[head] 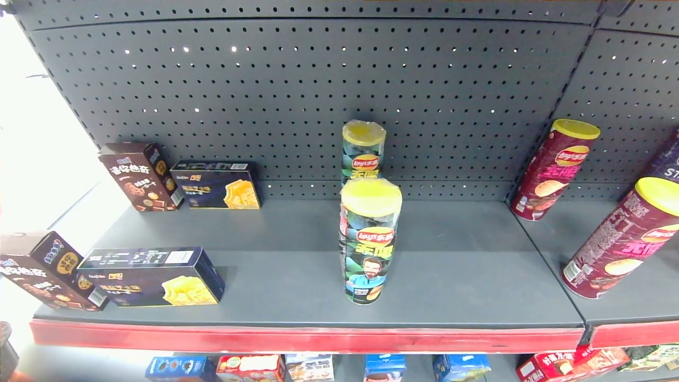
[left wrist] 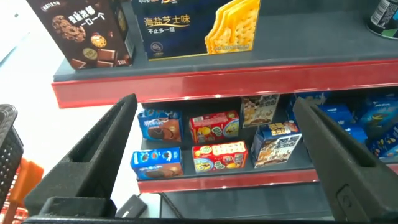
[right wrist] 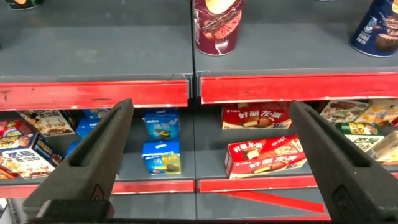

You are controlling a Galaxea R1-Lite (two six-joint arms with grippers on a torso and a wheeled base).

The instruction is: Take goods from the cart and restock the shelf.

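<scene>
Behind front can (head: 370, 249), rear can (head: 363, 149) half-hidden.

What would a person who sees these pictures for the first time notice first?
A green chip can with a yellow lid stands upright in the middle of the grey shelf, a second can right behind it near the pegboard. Two maroon cans stand in the bay to the right; dark snack boxes sit at the left end.

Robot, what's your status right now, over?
Left tool open, right tool open, nothing held. Two green cans upright on shelf. Boxes left, red cans right.
</scene>
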